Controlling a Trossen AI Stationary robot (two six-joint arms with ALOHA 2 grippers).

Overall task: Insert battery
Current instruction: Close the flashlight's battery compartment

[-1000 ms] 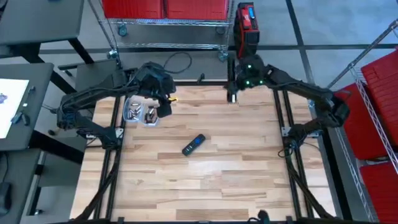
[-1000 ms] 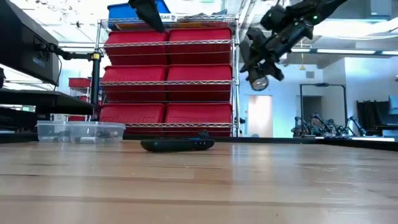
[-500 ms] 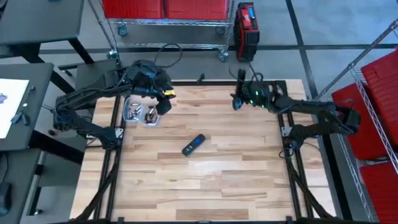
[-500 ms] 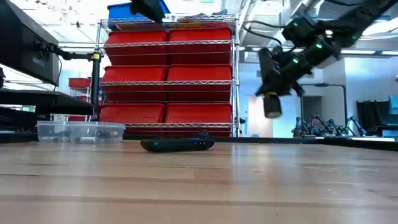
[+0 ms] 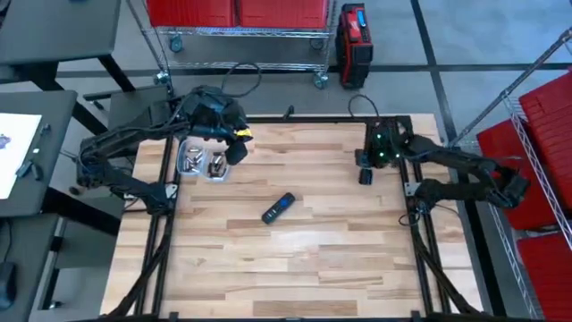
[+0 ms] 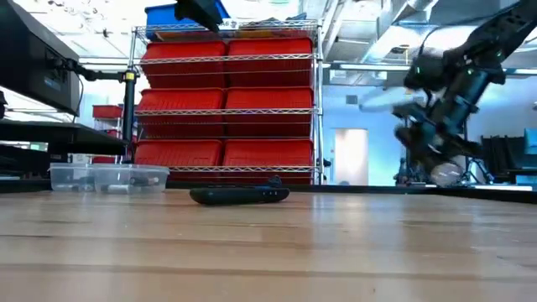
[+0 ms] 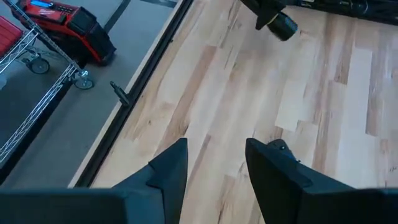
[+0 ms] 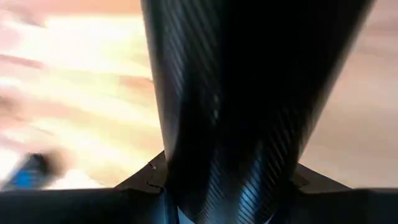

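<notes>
Wooden table [image 5: 295,259], remote [image 5: 278,207] mid-table, left gripper [image 7: 214,163] parted and empty, right gripper's [image 5: 365,176] grip unclear

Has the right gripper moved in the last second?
Yes. The right gripper has swung from the table's far edge toward the right side and dropped lower, away from the remote.

Beyond the far edge of your wooden table [image 5: 295,259] stands a wire rack [image 6: 226,101] filled with red bins [image 6: 268,109]. Beside it on the grey floor you see a red-and-black case [image 5: 355,31]. More red bins [image 5: 545,125] sit at your right. A dark desk with a white screen [image 5: 18,152] lies left.
</notes>
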